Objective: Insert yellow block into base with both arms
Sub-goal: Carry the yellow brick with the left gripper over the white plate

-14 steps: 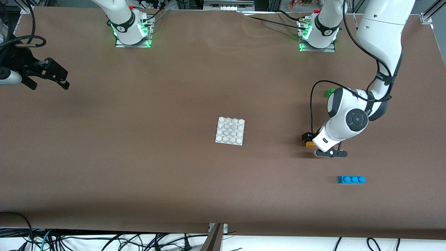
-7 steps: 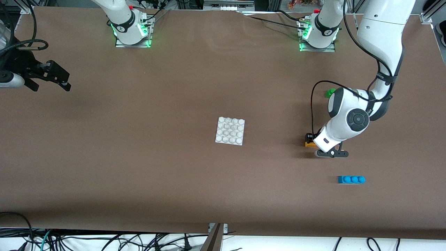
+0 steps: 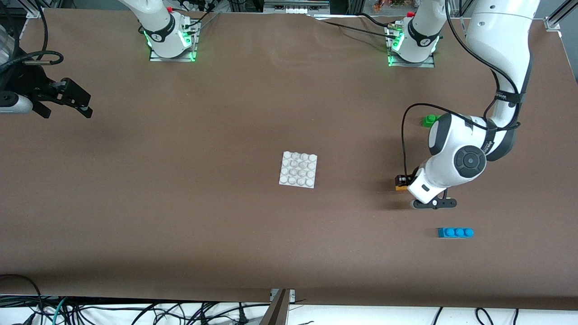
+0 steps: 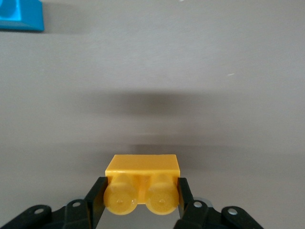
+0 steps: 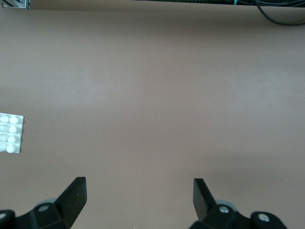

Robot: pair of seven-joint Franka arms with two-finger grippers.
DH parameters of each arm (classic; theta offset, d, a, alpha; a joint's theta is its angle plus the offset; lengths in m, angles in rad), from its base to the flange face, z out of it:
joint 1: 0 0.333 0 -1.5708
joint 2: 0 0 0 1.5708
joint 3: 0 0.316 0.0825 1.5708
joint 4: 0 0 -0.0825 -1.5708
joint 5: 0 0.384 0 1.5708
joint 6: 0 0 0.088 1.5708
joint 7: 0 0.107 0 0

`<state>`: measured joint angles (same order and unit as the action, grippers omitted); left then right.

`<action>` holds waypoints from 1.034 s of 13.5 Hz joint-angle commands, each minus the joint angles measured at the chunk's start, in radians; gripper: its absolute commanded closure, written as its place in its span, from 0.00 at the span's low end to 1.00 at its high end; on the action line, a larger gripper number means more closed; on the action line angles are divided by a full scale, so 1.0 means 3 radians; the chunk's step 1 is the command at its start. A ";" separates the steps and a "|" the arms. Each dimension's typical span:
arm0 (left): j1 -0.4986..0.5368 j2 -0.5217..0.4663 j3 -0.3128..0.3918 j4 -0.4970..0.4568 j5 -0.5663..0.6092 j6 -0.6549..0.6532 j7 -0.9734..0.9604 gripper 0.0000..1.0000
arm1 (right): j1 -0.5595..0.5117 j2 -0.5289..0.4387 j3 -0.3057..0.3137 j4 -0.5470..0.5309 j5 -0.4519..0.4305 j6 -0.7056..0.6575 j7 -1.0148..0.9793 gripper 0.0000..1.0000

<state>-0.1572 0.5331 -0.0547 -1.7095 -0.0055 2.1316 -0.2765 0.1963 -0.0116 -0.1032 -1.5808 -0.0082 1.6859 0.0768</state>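
The yellow block (image 4: pixel 142 183), a small two-stud brick, sits between the fingers of my left gripper (image 4: pixel 141 196), which is shut on it. In the front view the same yellow block (image 3: pixel 400 185) shows just under the left gripper (image 3: pixel 402 181), toward the left arm's end of the table, with a shadow below it. The white base (image 3: pixel 298 169), a square studded plate, lies flat near the table's middle; a corner of the base (image 5: pixel 10 133) also shows in the right wrist view. My right gripper (image 3: pixel 74 100) waits open over the right arm's end of the table, nothing between its fingers.
A blue three-stud brick (image 3: pixel 455 232) lies nearer the front camera than the left gripper; its corner (image 4: pixel 20 15) shows in the left wrist view. A green brick (image 3: pixel 429 120) sits partly hidden by the left arm's wrist. Cables hang along the table's near edge.
The left gripper has shut on the yellow block, and the left arm's wrist has shifted slightly. The right arm has barely moved.
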 commanded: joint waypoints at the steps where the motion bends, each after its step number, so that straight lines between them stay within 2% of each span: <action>1: -0.0365 -0.0049 0.0029 0.0201 -0.0119 -0.0263 -0.0330 0.72 | -0.0010 0.0023 0.0027 0.0069 -0.0003 -0.0031 0.0000 0.01; 3: -0.0600 -0.0039 0.0029 0.0308 -0.0339 -0.0264 -0.0519 0.72 | -0.0015 0.0029 0.0022 0.0069 0.0002 -0.0031 -0.0016 0.01; 6: -0.1049 0.0007 0.0029 0.0360 -0.0452 -0.0254 -0.0795 0.72 | -0.0020 0.0044 0.0017 0.0069 0.0007 -0.0036 -0.0021 0.01; 9: -0.1408 0.0272 0.0034 0.0533 -0.0575 -0.0207 -0.0919 0.72 | -0.0025 0.0044 0.0017 0.0069 0.0007 -0.0036 -0.0026 0.01; 12: -0.1531 0.0574 0.0034 0.0855 -0.0575 -0.0167 -0.1011 0.72 | -0.0020 0.0044 0.0017 0.0069 0.0007 -0.0036 -0.0021 0.01; 14: -0.1582 0.0606 0.0029 0.0871 -0.0575 -0.0065 -0.1016 0.72 | -0.0020 0.0044 0.0017 0.0069 0.0012 -0.0036 -0.0021 0.01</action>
<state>-0.6156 0.6794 -0.0630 -1.5079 -0.1559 2.1106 -0.5821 0.1964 -0.0055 -0.1017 -1.5807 -0.0082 1.6859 0.0762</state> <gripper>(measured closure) 0.366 0.009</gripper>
